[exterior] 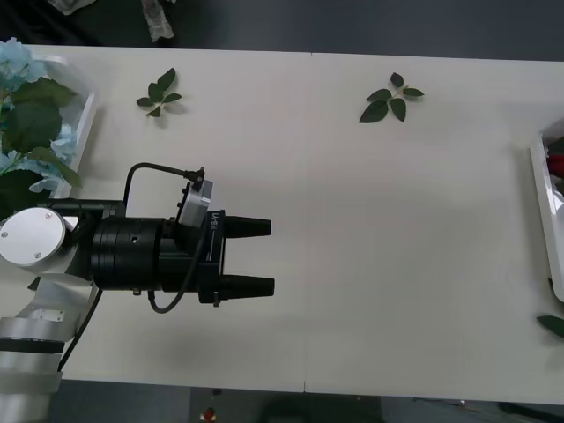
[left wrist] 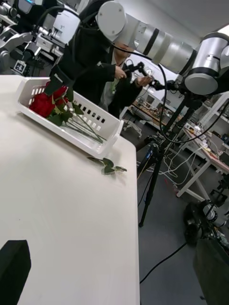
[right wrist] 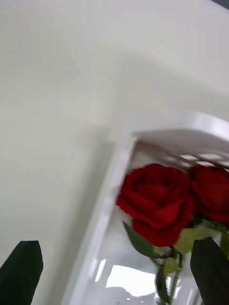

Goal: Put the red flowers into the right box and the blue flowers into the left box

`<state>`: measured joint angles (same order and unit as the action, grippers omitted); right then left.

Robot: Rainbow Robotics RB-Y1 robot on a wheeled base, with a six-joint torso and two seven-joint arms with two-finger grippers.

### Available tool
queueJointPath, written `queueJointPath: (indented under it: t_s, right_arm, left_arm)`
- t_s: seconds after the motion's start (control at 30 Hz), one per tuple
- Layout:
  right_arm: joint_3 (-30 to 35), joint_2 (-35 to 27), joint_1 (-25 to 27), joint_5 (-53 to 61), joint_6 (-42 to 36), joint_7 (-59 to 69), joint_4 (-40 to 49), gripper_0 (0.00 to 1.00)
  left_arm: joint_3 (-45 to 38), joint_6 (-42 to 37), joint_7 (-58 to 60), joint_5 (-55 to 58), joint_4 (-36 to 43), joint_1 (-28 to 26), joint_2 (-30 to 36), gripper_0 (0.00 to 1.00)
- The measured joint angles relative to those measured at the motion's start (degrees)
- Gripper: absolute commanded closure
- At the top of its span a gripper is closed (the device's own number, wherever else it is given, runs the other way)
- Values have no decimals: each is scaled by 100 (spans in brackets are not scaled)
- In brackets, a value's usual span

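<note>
Two red flowers (right wrist: 157, 202) lie in the right box (right wrist: 102, 214), a white slotted tray at the table's right edge (exterior: 539, 189). My right gripper (right wrist: 114, 279) hovers open just above their blooms and grips nothing. The left wrist view shows the same red flowers (left wrist: 45, 102) in the right box (left wrist: 102, 131), with the right arm (left wrist: 152, 35) reaching over it. The blue flowers (exterior: 18, 66) rest with broad green leaves in the left box (exterior: 84, 132) at the far left. My left gripper (exterior: 264, 256) is open over bare table, its black fingers (exterior: 251, 226) pointing right.
Loose green leaf sprigs lie at the back left (exterior: 159, 92), the back middle (exterior: 390, 99) and beside the right box's near end (exterior: 553, 324). A person stands behind the right box (left wrist: 109, 71). Tripods and cables stand beyond the table's right edge (left wrist: 157, 157).
</note>
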<state>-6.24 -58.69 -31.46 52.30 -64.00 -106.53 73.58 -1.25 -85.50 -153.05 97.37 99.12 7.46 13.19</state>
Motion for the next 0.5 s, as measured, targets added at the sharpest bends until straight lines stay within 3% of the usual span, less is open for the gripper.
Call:
queueJointPath:
  t_s: [0.27,0.5]
  right_arm:
    - [9,-1,706,642,-74,159,1892,9]
    - [9,-2,902,1168,-567,152,2772,9]
  left_arm:
    - [0,0,0,0,0,0,0,0]
    - [0,0,0,0,0,0,0,0]
